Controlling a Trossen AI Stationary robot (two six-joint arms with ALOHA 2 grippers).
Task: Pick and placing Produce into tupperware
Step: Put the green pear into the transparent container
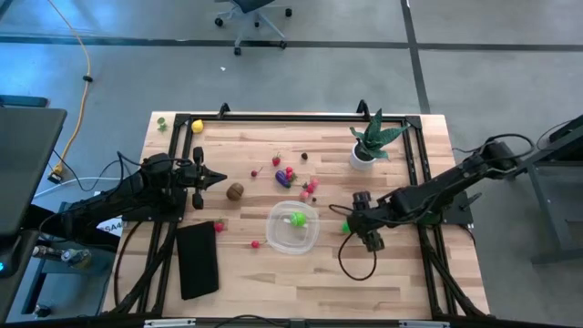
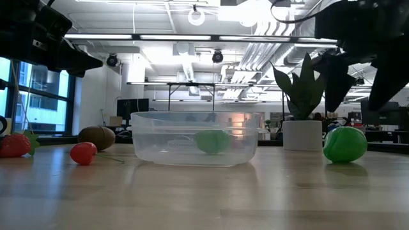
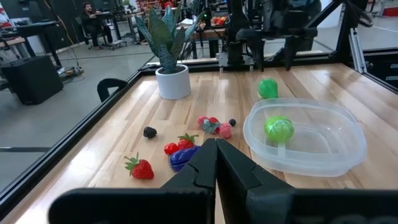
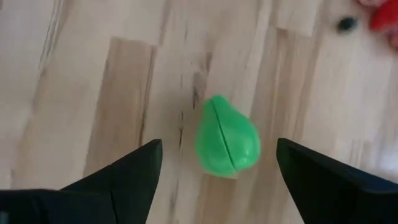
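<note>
The clear round tupperware (image 1: 292, 230) (image 2: 197, 137) sits near the table's middle with one bright green piece (image 1: 298, 219) (image 3: 278, 129) inside. A second green piece (image 4: 227, 137) (image 2: 345, 144) lies on the wood just right of it. My right gripper (image 4: 219, 144) (image 1: 350, 221) hovers open above that piece, one finger on either side, touching nothing. My left gripper (image 3: 216, 155) (image 1: 216, 179) is shut and held above the table's left part, beside the brown piece (image 1: 235, 191). Red pieces (image 3: 141, 168) and a purple one (image 3: 183, 157) lie scattered beyond it.
A spiky plant in a white pot (image 1: 366, 150) stands far right of the produce. A flat black rectangle (image 1: 198, 260) lies near the left front. A yellow piece (image 1: 197, 126) sits at the far left corner. Black frame rails (image 1: 301, 117) border the table.
</note>
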